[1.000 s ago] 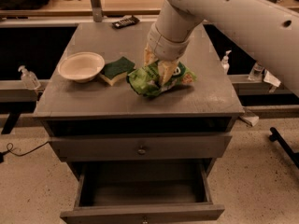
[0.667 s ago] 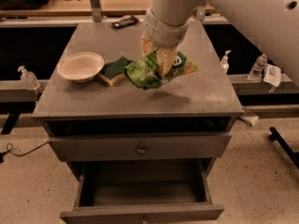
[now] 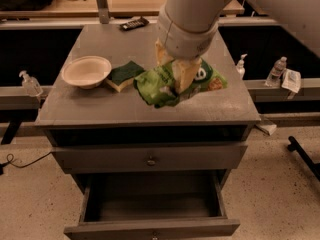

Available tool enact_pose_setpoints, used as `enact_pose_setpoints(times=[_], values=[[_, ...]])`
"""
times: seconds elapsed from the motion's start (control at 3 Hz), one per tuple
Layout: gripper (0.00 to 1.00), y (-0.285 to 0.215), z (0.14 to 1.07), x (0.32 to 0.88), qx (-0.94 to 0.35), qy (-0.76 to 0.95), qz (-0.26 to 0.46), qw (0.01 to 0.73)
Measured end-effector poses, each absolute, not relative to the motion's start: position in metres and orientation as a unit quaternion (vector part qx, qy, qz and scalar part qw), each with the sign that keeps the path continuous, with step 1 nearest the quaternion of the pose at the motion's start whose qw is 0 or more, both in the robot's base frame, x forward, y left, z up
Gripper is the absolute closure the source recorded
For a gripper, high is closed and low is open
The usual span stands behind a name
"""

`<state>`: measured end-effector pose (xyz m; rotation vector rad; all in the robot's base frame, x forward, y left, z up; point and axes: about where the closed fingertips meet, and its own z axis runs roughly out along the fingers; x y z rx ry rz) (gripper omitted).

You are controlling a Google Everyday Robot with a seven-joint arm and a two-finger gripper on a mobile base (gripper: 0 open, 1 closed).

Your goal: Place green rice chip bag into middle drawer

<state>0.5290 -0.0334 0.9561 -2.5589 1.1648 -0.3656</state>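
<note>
One claw point(image 3: 181, 81) above cabinet top point(image 3: 100, 106); green rice chip bag point(image 3: 154, 86) in grip

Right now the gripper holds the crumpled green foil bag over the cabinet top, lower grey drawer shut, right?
No. Camera view: the lower dark-grey drawer is open; gripper holds the crumpled green foil bag over the grey cabinet top.

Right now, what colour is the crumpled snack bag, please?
Bright green foil bag, white logo, held by the gripper over the cabinet; camera view.
</note>
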Motion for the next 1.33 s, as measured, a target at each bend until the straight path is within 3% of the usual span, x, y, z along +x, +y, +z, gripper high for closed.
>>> enact_pose_setpoints(times=[0.67, 1.33], values=[[1.0, -0.035, 0.942, 0.527, -0.898, 0.401, -0.119, 0.137], [1.0, -0.025, 0.939, 0.469, -0.874, 0.458, -0.074, 0.144]])
